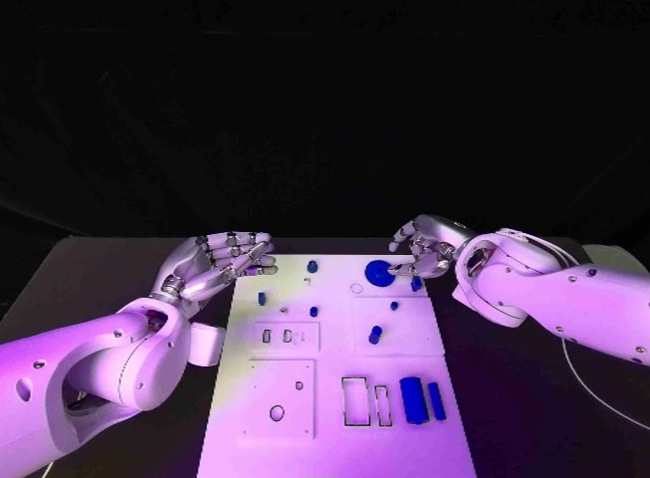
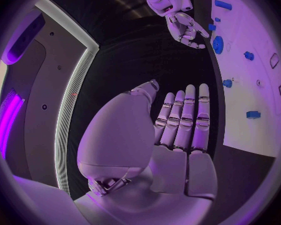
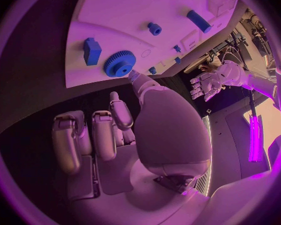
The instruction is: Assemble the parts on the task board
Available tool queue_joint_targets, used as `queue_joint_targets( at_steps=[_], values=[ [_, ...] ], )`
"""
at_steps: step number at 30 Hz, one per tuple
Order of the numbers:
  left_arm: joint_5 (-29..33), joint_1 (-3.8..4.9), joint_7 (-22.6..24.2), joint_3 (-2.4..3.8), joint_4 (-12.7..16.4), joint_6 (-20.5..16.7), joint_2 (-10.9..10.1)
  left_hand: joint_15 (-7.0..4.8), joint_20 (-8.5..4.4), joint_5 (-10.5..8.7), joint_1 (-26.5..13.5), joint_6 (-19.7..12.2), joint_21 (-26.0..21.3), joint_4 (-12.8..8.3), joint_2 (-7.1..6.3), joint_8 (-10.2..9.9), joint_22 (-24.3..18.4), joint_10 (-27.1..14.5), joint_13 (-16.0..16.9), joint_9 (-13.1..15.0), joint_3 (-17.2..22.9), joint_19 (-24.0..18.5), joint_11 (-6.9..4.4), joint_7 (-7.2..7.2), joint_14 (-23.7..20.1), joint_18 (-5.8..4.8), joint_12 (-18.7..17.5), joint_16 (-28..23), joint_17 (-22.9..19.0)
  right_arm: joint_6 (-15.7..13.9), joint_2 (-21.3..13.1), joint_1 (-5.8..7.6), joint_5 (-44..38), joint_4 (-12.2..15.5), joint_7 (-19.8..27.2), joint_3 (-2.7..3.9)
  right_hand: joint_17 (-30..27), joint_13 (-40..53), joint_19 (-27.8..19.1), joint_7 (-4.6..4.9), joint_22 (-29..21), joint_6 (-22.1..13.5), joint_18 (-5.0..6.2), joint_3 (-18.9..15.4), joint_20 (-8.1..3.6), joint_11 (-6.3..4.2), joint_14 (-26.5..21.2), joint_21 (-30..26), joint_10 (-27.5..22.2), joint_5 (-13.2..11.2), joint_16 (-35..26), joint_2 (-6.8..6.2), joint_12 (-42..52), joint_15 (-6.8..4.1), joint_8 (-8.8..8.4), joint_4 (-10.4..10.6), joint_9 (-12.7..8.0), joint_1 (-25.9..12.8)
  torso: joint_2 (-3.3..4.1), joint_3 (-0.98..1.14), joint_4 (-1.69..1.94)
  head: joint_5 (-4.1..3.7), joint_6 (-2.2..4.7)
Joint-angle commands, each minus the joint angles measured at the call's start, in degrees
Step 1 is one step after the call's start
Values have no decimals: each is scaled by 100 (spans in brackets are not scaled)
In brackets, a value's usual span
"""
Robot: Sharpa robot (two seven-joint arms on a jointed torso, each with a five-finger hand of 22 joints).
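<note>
text: none legible | labels: none | numbers: none | signs: none

Black table (image 1: 109, 269), dark backdrop, purple light

this looks like a robotics lab or a demo stage, not anyone's home. a black table (image 1: 109, 269) stands against a black backdrop (image 1: 325, 110), with coloured stage-like light washing over it all. on the table lies a white task board (image 1: 339, 398), cut with slots and holes and dotted with small blue parts, among them a blue gear (image 1: 379, 272), the sort of test plate used for trials. in the right wrist view, cluttered equipment and cables (image 3: 231, 47) sit past the table, beside a glowing light strip (image 3: 251, 135).
</note>
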Motion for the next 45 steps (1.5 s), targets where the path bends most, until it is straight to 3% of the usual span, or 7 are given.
queue_joint_targets(
  at_steps=[1, 11, 32, 37, 39, 41, 45],
  values=[
    [24, 7, 42, 4, 1, 113, 10, 2, 10, -31, -1, -48, 7, 2, -4, -19, -5, -40, -3, -8, 25, 32, -7, 217, -35, 73, -17, -27, 6, 242, 84, -23, 88, -64, -120, -7, 531, 76, 599, -2, 1505, -59, -76, -30, 33, 2, 410, 20, 76, 19, 46, 40, 84, 38, 28, 13, 6, 40, 4, -6, 4, 14, -13],
    [24, 7, 39, 4, -9, 110, 18, 2, 10, -31, -2, -48, 7, 0, -4, -19, -6, -40, -2, -8, 25, 34, -7, 216, -35, 74, -18, -28, 8, 260, 312, -73, 60, -243, -174, -25, 591, 174, 599, 5, 1505, -71, -76, -48, 40, 10, 421, 20, 120, 26, 79, 53, 185, 47, 33, 38, 10, 53, -1, -10, -5, 22, -29],
    [24, 7, 24, 4, -9, 105, 11, 2, 10, -29, -4, -49, 8, -1, -2, -20, -7, -42, -1, -8, 28, 36, -7, 216, -36, 74, -21, -30, 12, 405, 462, -155, -26, -399, -204, -46, 650, 301, 599, 7, 1505, -47, -76, -12, 50, 14, 431, 20, 169, 26, 115, 102, 313, 54, 59, 36, 21, 143, 5, -5, -11, 37, -81],
    [24, 7, 20, 4, -7, 108, 9, 2, 10, -29, -4, -49, 8, -1, -2, -20, -7, -42, -1, -8, 28, 36, -7, 216, -36, 74, -21, -30, 12, 321, 485, -174, -220, -398, -268, -51, 682, 437, 599, -1, 1505, 54, -76, 88, 50, 7, 434, 20, 250, 12, 136, 173, 455, 51, 111, 24, 36, 224, 5, -5, -10, 37, -91],
    [24, 7, 17, 4, -8, 108, 8, 2, 10, -29, -4, -49, 8, -1, -2, -20, -7, -42, -1, -8, 28, 36, -7, 216, -36, 74, -21, -30, 12, 237, 486, -183, -360, -389, -300, -53, 697, 559, 599, -37, 1505, 243, -76, 193, 37, -24, 435, 20, 340, -16, 147, 227, 584, 29, 195, 21, 58, 263, 5, -6, -7, 31, -96],
    [24, 7, 15, 4, -9, 108, 6, 2, 10, -29, -4, -49, 8, -1, -2, -20, -7, -42, -1, -8, 28, 36, -7, 216, -36, 74, -21, -30, 12, 144, 484, -190, -494, -375, -322, -53, 699, 632, 599, -105, 1505, 445, -76, 345, 3, -80, 435, 20, 393, -248, 151, 290, 657, -14, 287, 5, 88, 316, 4, -6, -6, 29, -99],
    [24, 7, 11, 4, -11, 107, 2, 2, 10, -29, -4, -49, 8, -1, -2, -20, -7, -42, -1, -8, 28, 36, -7, 216, -36, 74, -21, -30, 12, 34, 479, -205, -778, -333, -368, -54, 709, 652, 599, -183, 1505, 622, -76, 469, -45, -145, 436, 20, 399, -268, 157, 279, 667, -69, 397, -8, 130, 312, 5, -5, -9, 30, -102]
  ],
)
